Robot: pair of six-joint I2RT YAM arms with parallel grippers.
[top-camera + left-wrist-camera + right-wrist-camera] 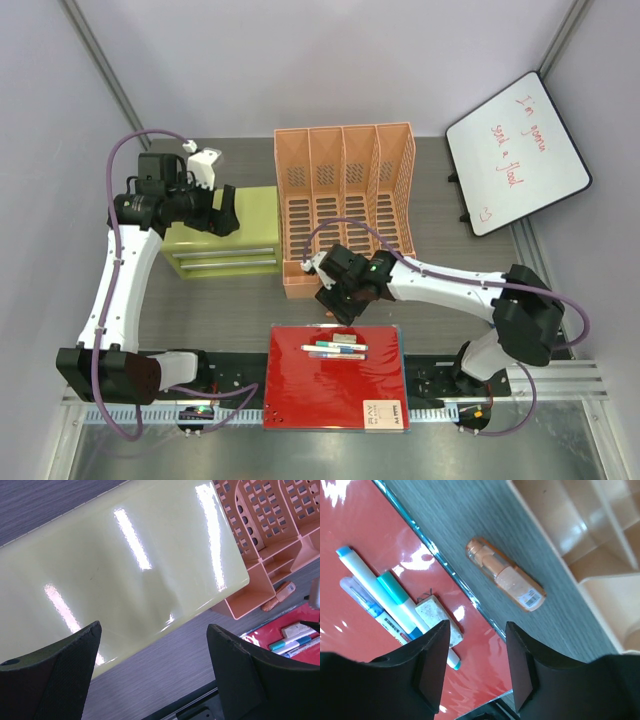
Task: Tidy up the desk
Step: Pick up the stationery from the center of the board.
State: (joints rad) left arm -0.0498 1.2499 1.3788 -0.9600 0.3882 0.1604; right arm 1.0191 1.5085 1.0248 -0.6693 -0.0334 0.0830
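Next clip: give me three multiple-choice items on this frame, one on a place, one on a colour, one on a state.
1. The folder is: A blue; B red; C green.
2. The right claw is: A open; B shut; C out of view.
3. The tube lies: A on the folder; B in the right claw; C on the desk.
Key: 1 B, its cover shows red; 2 A, its jaws stand apart; 3 C, it rests on grey wood-grain beside the folder.
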